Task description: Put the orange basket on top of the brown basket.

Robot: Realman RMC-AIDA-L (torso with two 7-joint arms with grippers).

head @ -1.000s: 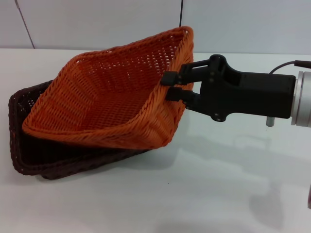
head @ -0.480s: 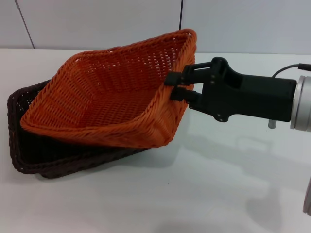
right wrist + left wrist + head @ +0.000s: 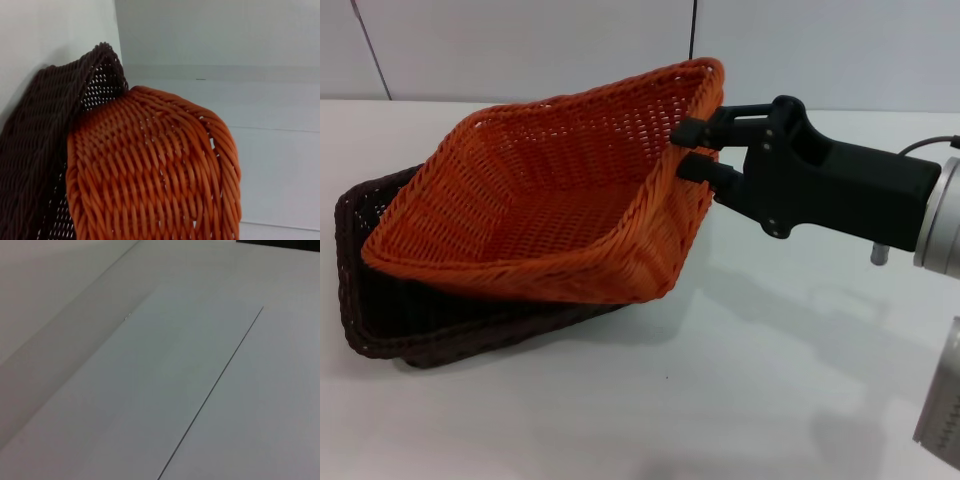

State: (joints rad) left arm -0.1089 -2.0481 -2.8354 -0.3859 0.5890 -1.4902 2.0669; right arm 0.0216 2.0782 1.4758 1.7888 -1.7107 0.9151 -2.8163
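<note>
Underneath, brown basket (image 3: 380, 300) on table (image 3: 740, 400)

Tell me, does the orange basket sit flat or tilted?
Tilted. The right gripper holds the orange basket by one raised rim, while its opposite end dips into the brown basket.

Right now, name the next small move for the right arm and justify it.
Probably lower the held side. The right gripper is shut on the rim of the orange basket, which sits tilted: its far-left side rests in the brown basket while the gripped side is raised. Lowering should seat it level before release.
</note>
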